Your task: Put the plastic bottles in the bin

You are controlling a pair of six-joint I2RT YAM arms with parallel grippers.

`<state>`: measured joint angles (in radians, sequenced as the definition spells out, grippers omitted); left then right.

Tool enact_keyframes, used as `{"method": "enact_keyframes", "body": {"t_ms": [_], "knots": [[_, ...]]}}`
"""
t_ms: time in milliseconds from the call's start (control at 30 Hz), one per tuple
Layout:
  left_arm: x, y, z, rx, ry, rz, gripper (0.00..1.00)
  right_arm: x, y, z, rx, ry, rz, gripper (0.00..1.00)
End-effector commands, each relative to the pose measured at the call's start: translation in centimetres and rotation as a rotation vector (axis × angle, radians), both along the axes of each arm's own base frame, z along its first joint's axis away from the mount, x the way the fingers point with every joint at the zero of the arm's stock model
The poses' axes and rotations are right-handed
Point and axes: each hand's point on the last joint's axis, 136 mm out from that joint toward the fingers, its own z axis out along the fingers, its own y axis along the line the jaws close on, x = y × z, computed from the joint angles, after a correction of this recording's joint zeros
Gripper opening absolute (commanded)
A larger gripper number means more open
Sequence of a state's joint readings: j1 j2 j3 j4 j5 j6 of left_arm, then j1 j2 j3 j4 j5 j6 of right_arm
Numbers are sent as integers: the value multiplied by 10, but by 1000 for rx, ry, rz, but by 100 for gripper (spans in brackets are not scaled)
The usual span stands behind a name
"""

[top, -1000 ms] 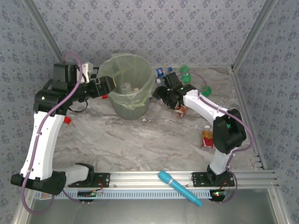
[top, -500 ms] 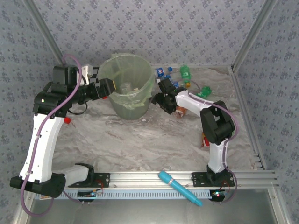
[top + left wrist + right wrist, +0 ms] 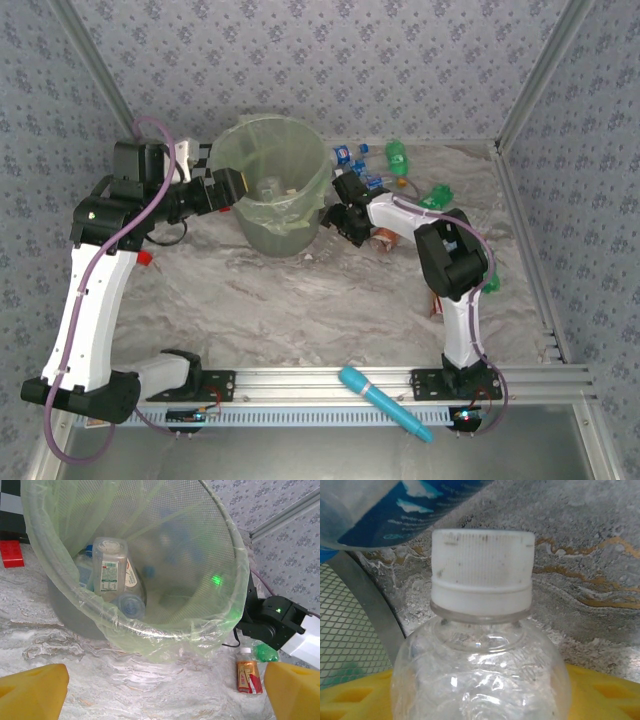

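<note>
Right fingers [image 3: 605, 690] flank the clear plastic white-capped bottle [image 3: 480, 645] at 3 o'clock of the pale-green lined bin [image 3: 280, 228], grip not confirmable; clamp squarely on its body before lifting above the rim.

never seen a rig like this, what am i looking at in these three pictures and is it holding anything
A left arm and a right arm, both robots, are bolted at the near edge of a marbled table. The wide picture comes from a fixed camera above and behind them. The other two come from a camera on each wrist. The left end effector, its yellow fingers wide open and empty, hovers at the bin, which has bottles inside. The right end effector has a clear bottle between its fingers; I cannot tell if it is gripped. More bottles lie at the far side, plus a cyan stick and a red block.
</note>
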<state>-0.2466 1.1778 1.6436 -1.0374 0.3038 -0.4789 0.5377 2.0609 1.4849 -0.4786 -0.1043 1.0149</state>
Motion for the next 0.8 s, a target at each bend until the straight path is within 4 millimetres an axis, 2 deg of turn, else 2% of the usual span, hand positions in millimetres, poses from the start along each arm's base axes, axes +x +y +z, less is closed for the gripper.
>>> {"method": "enact_keyframes", "body": {"t_ms": [0, 200, 400, 567, 767], "knots": [[-6, -1, 8, -6, -32, -28, 100, -5, 4, 1, -6, 19, 25, 69], [-1, -2, 13, -28, -59, -15, 100, -9, -2, 15, -5, -2, 9, 63], [4, -3, 19, -55, -92, 1, 100, -12, -16, 46, -1, -59, -17, 63], [9, -6, 20, -76, -107, 4, 100, -23, -31, 75, 8, -108, -40, 62], [15, -14, 26, -84, -138, -17, 100, -36, -62, 127, 20, -203, -98, 61]]}}
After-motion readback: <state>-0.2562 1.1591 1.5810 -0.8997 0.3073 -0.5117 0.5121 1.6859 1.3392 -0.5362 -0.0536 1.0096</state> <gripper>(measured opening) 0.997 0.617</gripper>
